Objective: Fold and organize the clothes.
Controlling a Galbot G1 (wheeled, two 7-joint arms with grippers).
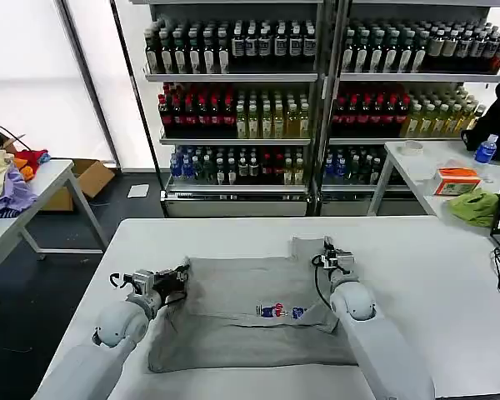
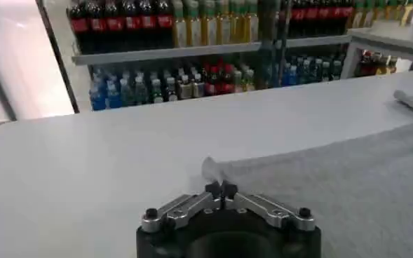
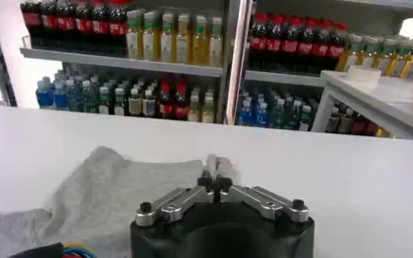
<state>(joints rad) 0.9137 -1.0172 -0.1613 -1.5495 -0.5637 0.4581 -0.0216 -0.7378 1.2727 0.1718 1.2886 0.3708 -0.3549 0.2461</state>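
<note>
Left gripper [image 1: 181,273]: fingers pinched together on the far left corner of the grey T-shirt [image 1: 250,321] — in the left wrist view the cloth edge curls up right at the closed tips. Right gripper [image 1: 330,247]: fingers likewise together, clamped on the far right corner, near a sleeve.

The T-shirt lies in the middle of the white table [image 1: 433,283], chest print [image 1: 281,312] facing up, only the near side turned in so far. Judgement: folding is partly done — the far-to-near fold and final tidying remain.

Clearance: bare tabletop on all sides, and the near table edge lies close to the hem.
</note>
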